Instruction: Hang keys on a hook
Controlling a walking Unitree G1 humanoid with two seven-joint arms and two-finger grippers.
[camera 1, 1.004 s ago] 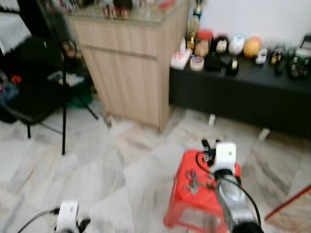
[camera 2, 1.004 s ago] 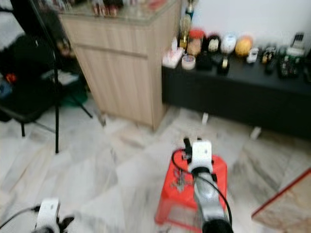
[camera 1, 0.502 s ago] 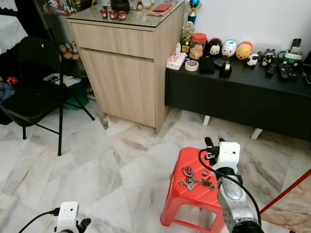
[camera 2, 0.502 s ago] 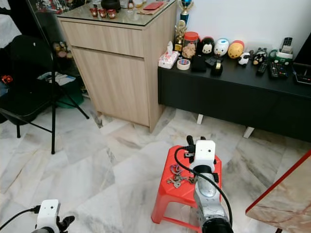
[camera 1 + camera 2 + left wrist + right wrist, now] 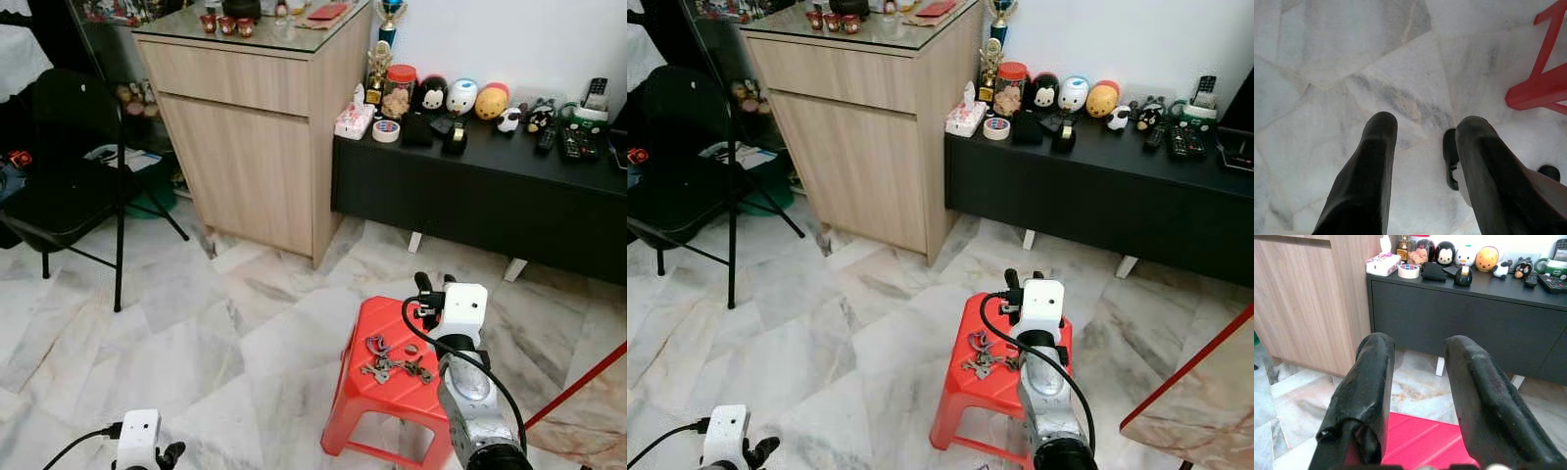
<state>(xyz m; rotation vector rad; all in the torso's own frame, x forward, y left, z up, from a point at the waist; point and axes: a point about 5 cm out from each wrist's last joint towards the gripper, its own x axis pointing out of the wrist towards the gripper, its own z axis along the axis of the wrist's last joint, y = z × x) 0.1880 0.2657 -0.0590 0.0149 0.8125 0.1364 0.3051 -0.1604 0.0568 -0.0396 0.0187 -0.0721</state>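
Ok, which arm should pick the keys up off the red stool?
Right. The right gripper hangs open over the red stool, beside the keys; the left gripper points at bare floor, away from the stool.

one red stool [image 5: 387,382], one key bunch [image 5: 390,359]

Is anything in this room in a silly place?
Yes: a bunch of keys lies loose on the red stool in the middle of the marble floor, not hung up. The right gripper is open above the stool's far edge.
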